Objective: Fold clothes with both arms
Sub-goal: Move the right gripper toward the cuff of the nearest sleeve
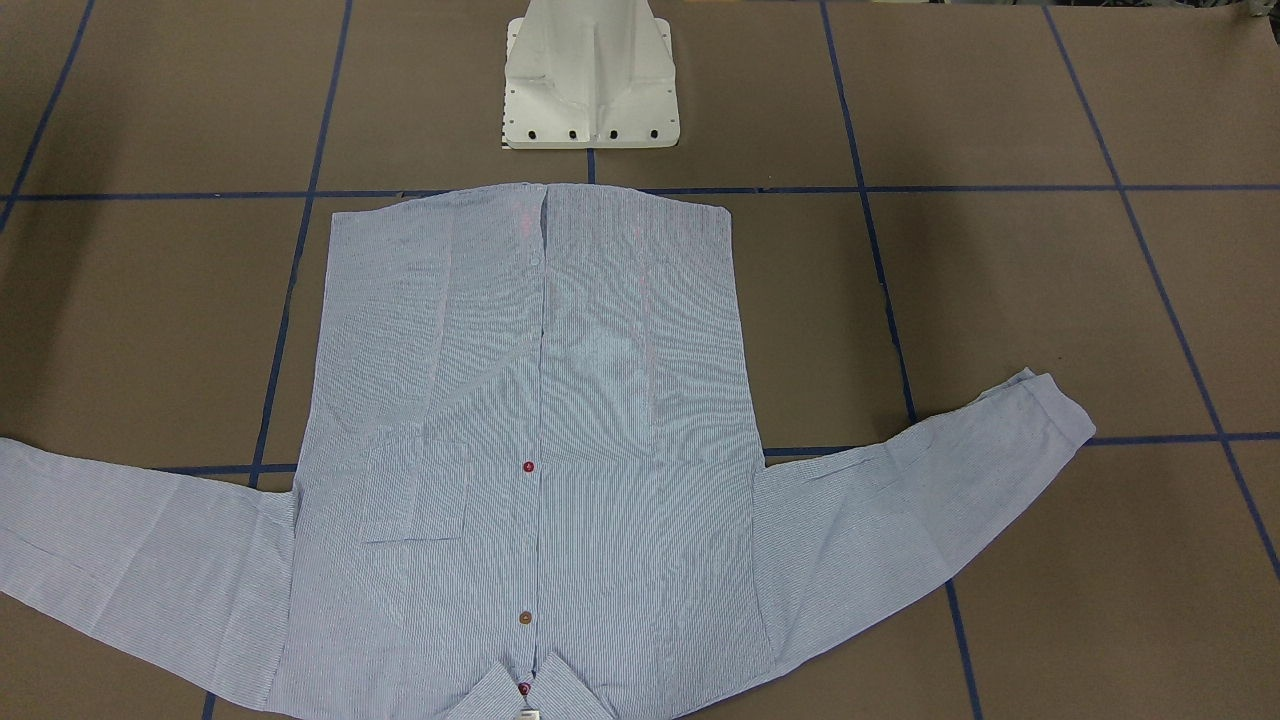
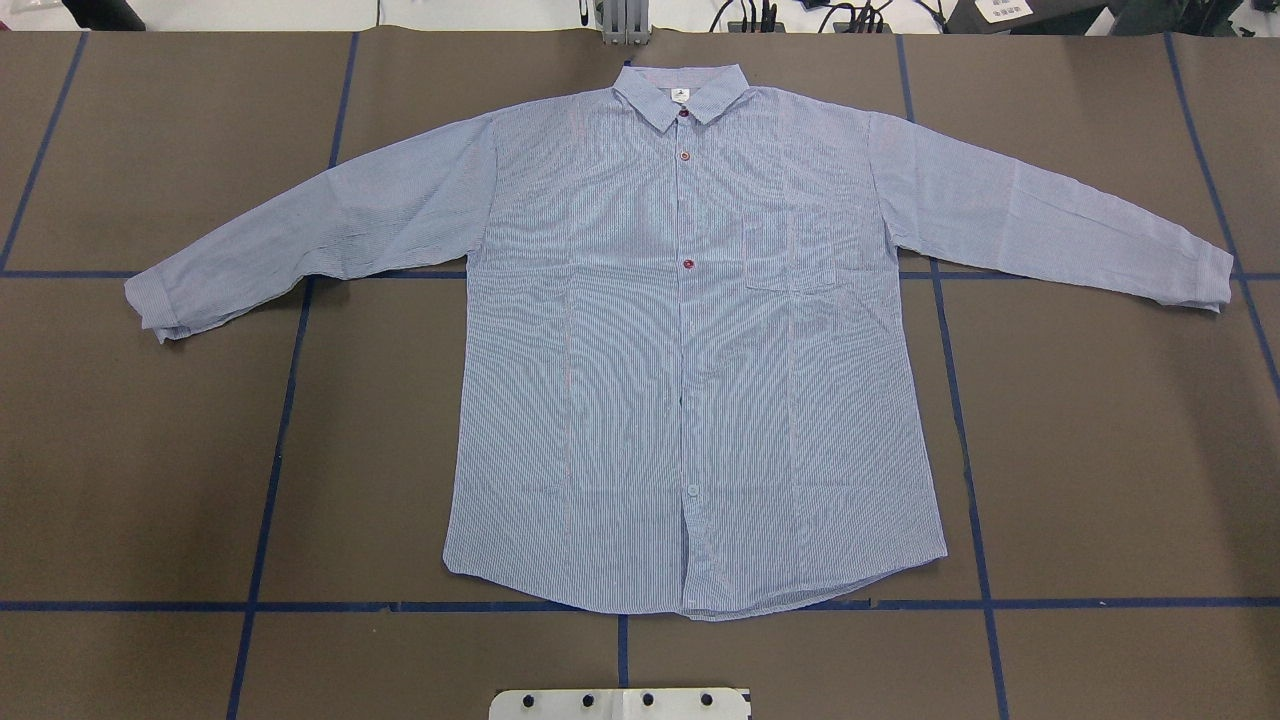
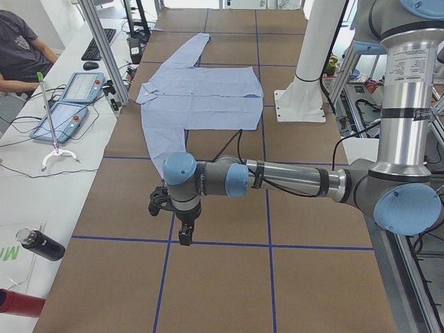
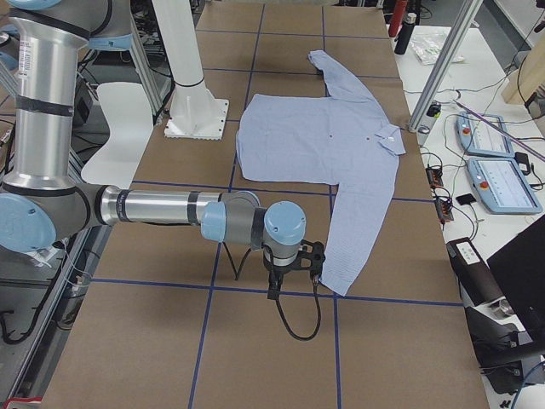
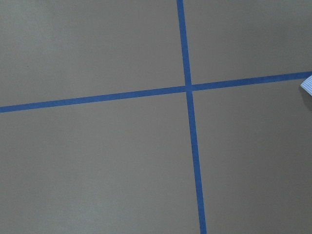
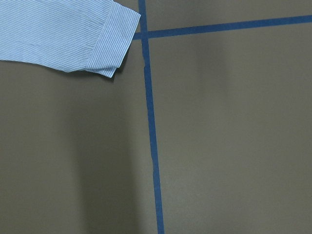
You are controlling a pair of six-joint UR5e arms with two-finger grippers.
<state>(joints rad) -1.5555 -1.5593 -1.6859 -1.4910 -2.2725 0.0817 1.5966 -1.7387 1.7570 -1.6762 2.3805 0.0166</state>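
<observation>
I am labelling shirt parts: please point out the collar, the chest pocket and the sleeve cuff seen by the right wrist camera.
collar (image 2: 680,92): overhead view, its middle, at the neck label.
chest pocket (image 2: 790,250): overhead view, centre of the pocket front.
sleeve cuff (image 6: 113,44): right wrist view, middle of the cuff band.

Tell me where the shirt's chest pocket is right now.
In the overhead view the chest pocket sits right of the button placket on the flat shirt, level with the lower red button.
</observation>
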